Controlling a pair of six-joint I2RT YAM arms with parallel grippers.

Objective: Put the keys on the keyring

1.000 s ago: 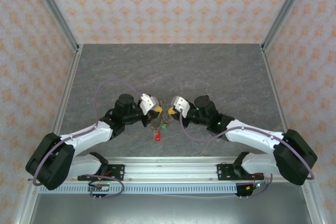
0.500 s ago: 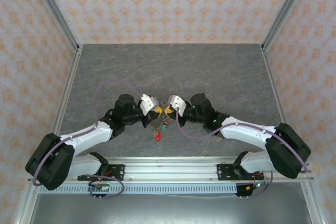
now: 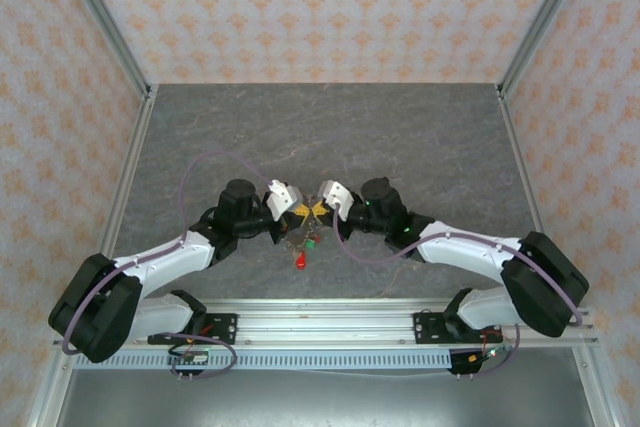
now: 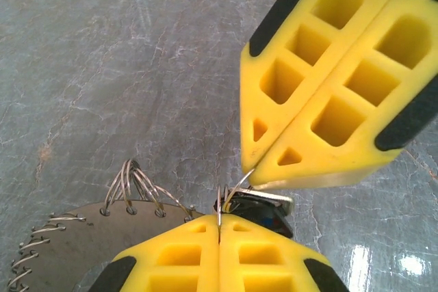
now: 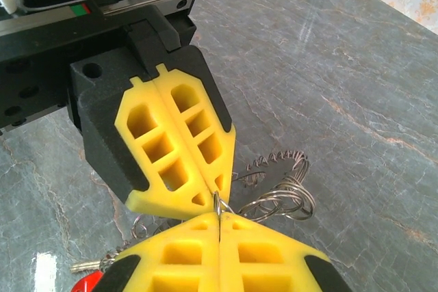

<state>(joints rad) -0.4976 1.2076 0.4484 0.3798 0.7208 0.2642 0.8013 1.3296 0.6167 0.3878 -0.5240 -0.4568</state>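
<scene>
My left gripper (image 3: 299,212) and right gripper (image 3: 319,209) meet tip to tip at the table's middle. In the left wrist view the left gripper (image 4: 219,224) is shut on a thin wire loop (image 4: 219,206), and the right gripper (image 4: 252,173) pinches the same wire from above. The right wrist view has the right gripper (image 5: 219,215) shut on that loop (image 5: 217,202), with the left gripper (image 5: 213,193) closed just above. The keyring (image 4: 61,251) with its ribbed rim (image 5: 270,163) lies below. Keys with a red tag (image 3: 299,261) and a green tag (image 3: 313,241) lie beneath, and a dark piece (image 4: 267,213) sits under the tips.
Several small split rings (image 5: 282,200) lie bunched beside the ribbed rim. The grey stone table (image 3: 400,137) stretches back to patterned walls. Purple cables (image 3: 215,159) arc over both arms. A metal rail (image 3: 320,322) runs along the near edge.
The right arm has moved left, bringing its gripper up against the left gripper's tips. The left arm and the keys have stayed where they were.
</scene>
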